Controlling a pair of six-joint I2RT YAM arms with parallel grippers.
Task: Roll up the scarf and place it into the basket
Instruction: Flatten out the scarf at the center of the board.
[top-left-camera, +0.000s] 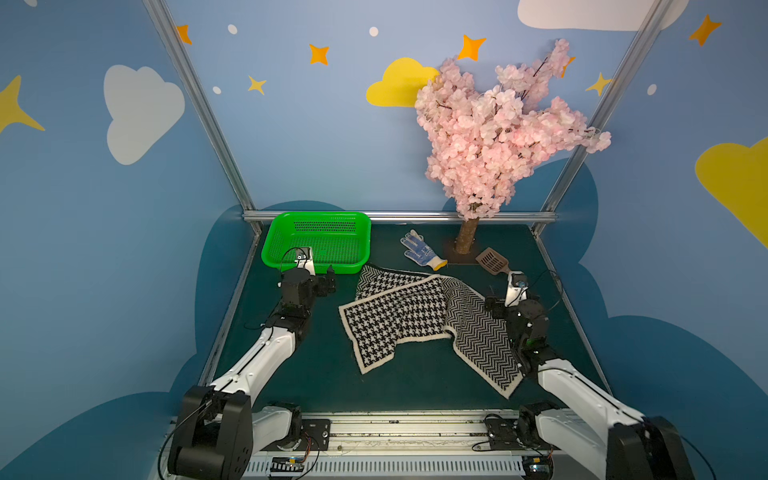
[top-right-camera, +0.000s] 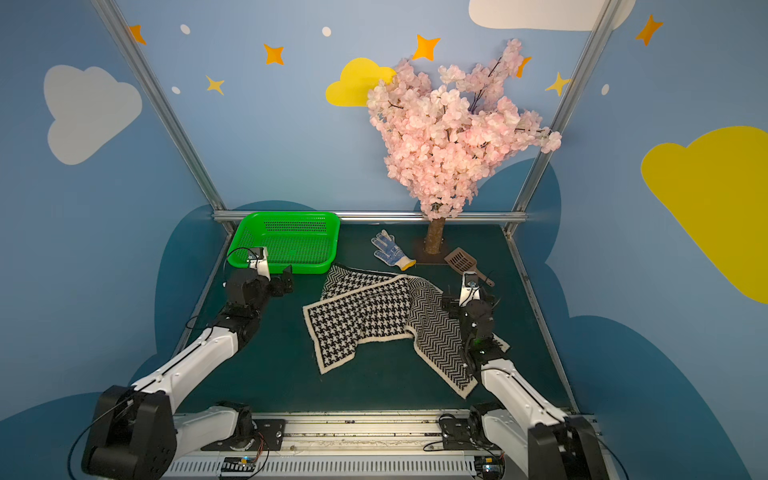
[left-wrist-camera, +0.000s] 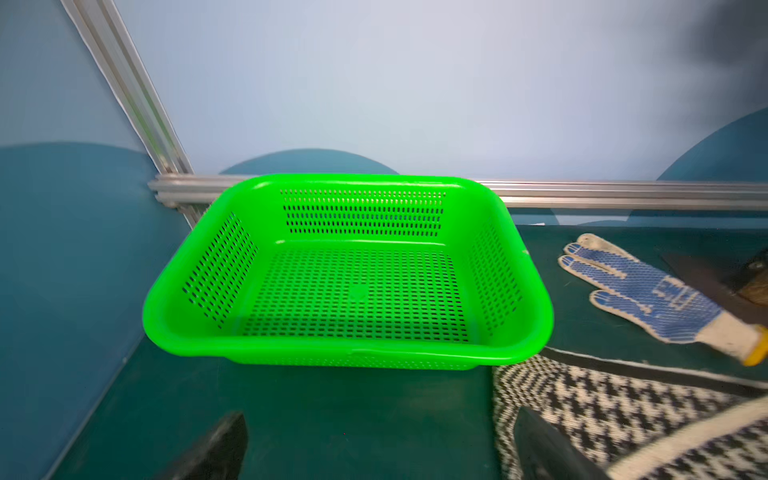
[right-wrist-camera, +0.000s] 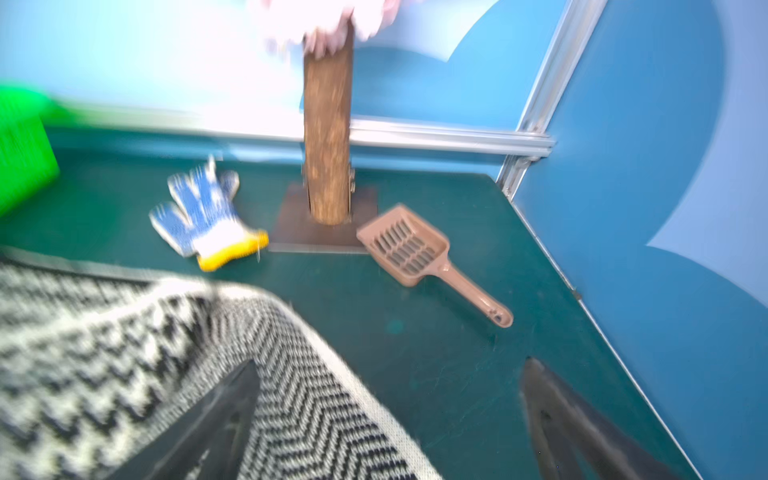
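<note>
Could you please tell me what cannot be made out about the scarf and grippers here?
- Scarf: the right arm covers one edge in both top views; folds hide lower layers.
- Right gripper: right wrist view is motion-blurred; whether a finger touches the scarf is unclear.
- Left gripper: fingers blurred and cut off by the left wrist view's edge.

Taking the dark green felt-topped table (top-left-camera: 415, 390) as the dial, the long knitted black-and-white scarf (top-left-camera: 399, 320) lies across the centre, trailing toward 4 o'clock. The bright green perforated plastic basket (top-left-camera: 324, 226) sits at 11 o'clock, just beside the scarf's far end. Behind the scarf at 1 o'clock lie the small white-and-blue dotted fabric glove (top-left-camera: 419, 249) and, to its right, the pink-blossomed artificial tree (top-left-camera: 498, 124). The small brown slotted plastic scoop (top-left-camera: 490, 259) lies at 2 o'clock.
</note>
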